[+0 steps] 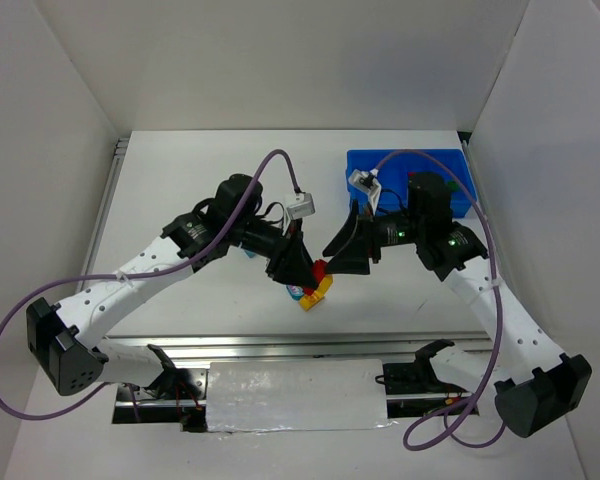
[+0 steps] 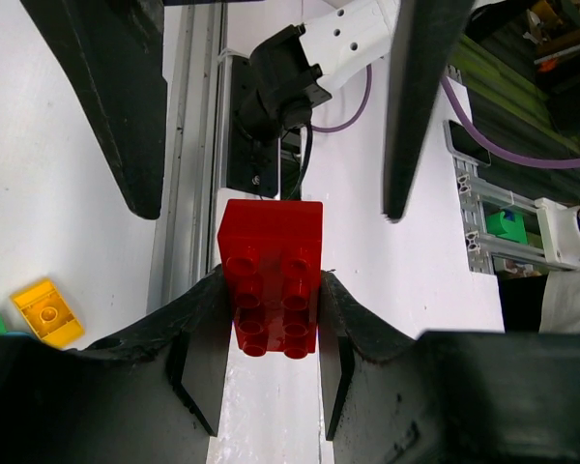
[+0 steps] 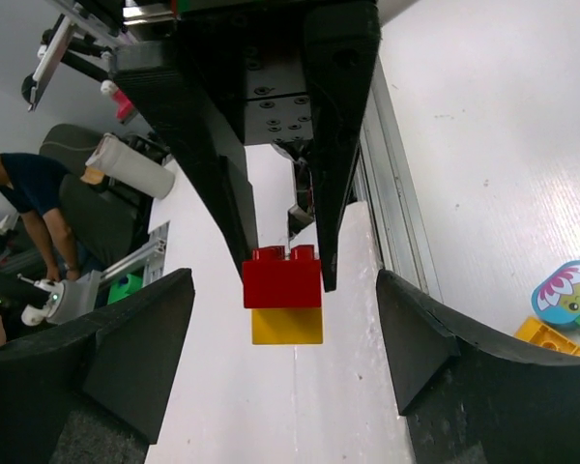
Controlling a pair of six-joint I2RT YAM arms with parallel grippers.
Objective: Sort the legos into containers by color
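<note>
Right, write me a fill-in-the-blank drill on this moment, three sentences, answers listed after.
1. The small red plastic brick is clamped in the left gripper, while the right gripper stands ____.
2. Joined to the red brick's underside is a small plastic brick coloured ____.
3. The shallow bright-blue plastic tray lies on the ____ arm's side of the table.

Missing words: open; yellow; right.
</note>
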